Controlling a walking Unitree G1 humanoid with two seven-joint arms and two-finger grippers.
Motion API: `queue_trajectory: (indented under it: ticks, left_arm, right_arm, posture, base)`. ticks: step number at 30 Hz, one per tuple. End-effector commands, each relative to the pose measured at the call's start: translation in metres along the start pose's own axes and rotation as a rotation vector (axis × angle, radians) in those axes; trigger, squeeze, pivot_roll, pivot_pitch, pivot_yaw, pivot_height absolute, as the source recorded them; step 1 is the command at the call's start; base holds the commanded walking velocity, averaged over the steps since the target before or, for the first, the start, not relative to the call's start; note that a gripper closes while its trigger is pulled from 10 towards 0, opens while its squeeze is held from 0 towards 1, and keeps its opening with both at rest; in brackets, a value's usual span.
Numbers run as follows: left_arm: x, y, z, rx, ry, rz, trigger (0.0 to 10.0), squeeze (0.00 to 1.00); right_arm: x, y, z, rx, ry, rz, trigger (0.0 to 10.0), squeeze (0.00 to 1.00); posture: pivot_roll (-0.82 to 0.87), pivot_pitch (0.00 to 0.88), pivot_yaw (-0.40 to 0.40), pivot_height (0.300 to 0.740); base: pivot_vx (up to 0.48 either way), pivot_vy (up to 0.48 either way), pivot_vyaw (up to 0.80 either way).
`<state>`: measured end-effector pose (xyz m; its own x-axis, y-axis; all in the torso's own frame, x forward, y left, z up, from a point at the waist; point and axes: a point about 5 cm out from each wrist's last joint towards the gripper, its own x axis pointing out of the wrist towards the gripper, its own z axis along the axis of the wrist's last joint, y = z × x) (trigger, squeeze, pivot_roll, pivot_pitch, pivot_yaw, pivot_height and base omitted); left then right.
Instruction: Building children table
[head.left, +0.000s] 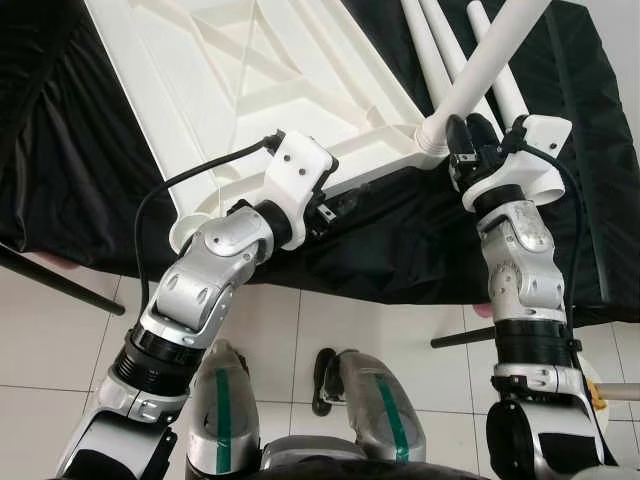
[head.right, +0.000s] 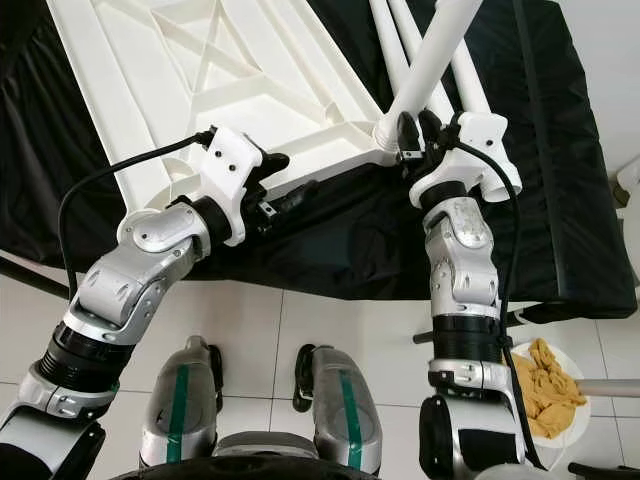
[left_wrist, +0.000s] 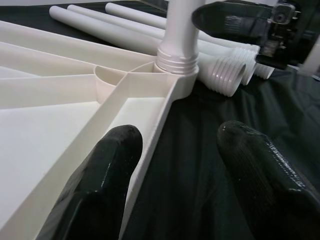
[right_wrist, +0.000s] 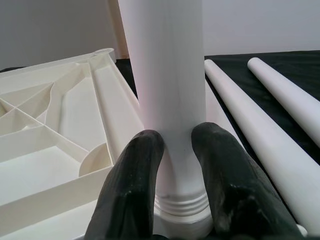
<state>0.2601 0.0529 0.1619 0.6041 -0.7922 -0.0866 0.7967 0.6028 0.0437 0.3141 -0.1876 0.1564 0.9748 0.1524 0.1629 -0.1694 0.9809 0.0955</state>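
1. A white plastic tabletop (head.left: 250, 90) lies upside down on a black cloth (head.left: 80, 150), its ribbed underside facing up.
2. A white leg (head.left: 480, 65) stands in the socket at the tabletop's near right corner, leaning up and away to the right.
3. The right gripper (right_wrist: 175, 165) is right at this leg just above its threaded base, its black fingers not closed around the tube.
4. Three loose legs (left_wrist: 150, 35) lie on the cloth just beyond that corner, side by side, with their threaded ends pointing toward the robot.
5. The left gripper (left_wrist: 175, 170) sits at the tabletop's near edge, left of the standing leg. Its jaws are apart: one finger rests over the white rim and the other hangs over the black cloth, with nothing held between them.
6. The cloth drapes over a low surface above a pale tiled floor (head.left: 60, 340).
7. A white bowl (head.right: 560, 432) holding a yellow rag (head.right: 545, 390) sits on the floor beside the robot's right arm.
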Motion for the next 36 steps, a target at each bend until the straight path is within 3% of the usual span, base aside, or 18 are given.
queue_trajectory:
  ticks: [1,22,32,36]
  left_arm:
    - [0.0,-0.002,0.002,-0.001,-0.001,-0.007,10.0,0.0]
    - [0.002,-0.003,0.004,-0.011,-0.009,-0.007,10.0,0.0]
    - [0.003,0.014,0.011,-0.008,-0.035,0.088,10.0,0.0]
    - [0.003,0.028,0.015,0.0,-0.044,0.171,10.0,0.0]
  right_arm:
    - [0.007,-0.003,0.0,0.028,0.01,0.016,10.0,0.0]
    - [0.056,-0.003,-0.001,0.065,0.058,0.116,10.0,0.0]
    - [0.065,-0.004,-0.003,0.075,0.071,0.127,10.0,0.0]
    - [0.068,-0.004,-0.004,0.074,0.077,0.129,10.0,0.0]
  posture:
    - [0.09,0.089,-0.095,0.74]
    - [0.09,0.095,-0.083,0.74]
    - [0.08,0.099,-0.08,0.74]
    - [0.09,0.102,-0.081,0.74]
  base:
    - [0.0,0.0,0.0]
    - [0.0,0.0,0.0]
    - [0.0,0.0,0.0]
    - [0.0,0.0,0.0]
